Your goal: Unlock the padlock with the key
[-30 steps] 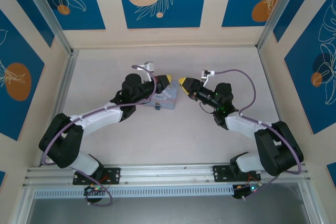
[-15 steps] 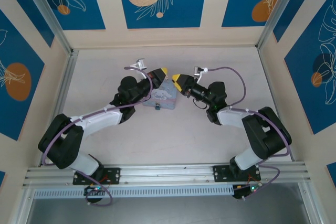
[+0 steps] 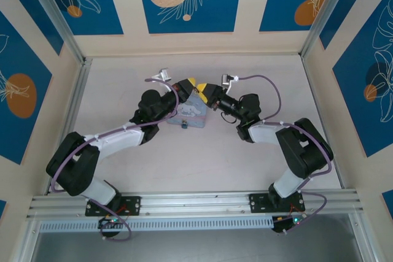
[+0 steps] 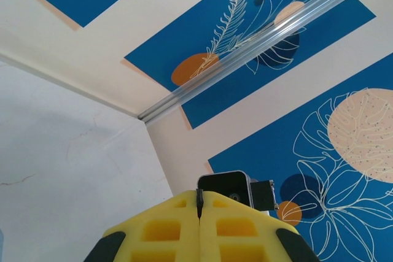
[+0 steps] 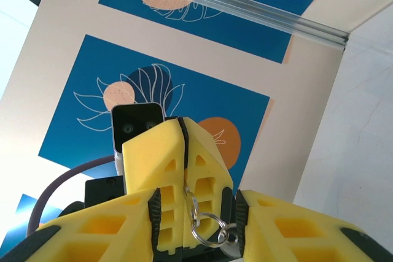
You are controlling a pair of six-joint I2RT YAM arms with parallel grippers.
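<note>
The key (image 4: 199,202) is a thin dark sliver pinched at the tips of my left gripper (image 4: 199,208), which is shut on it. Seen from the right wrist, those shut yellow fingers (image 5: 172,170) stand just beyond my right gripper's (image 5: 198,205) open jaws, and a silver key ring (image 5: 193,222) hangs from the key. From above, the left gripper (image 3: 188,83) and right gripper (image 3: 203,89) meet tip to tip over the far edge of the pale blue tin (image 3: 191,113). The tiny dark padlock (image 3: 183,125) sits at the tin's near edge.
The tin lies mid-table between the two arms. Patterned blue and cream walls and aluminium rails (image 3: 70,108) enclose the table. The right arm's camera (image 4: 227,185) shows just past my left fingertips.
The right gripper has swung left until its open jaws straddle the key ring at the left gripper's tips. The left gripper rose slightly, still holding the key.
</note>
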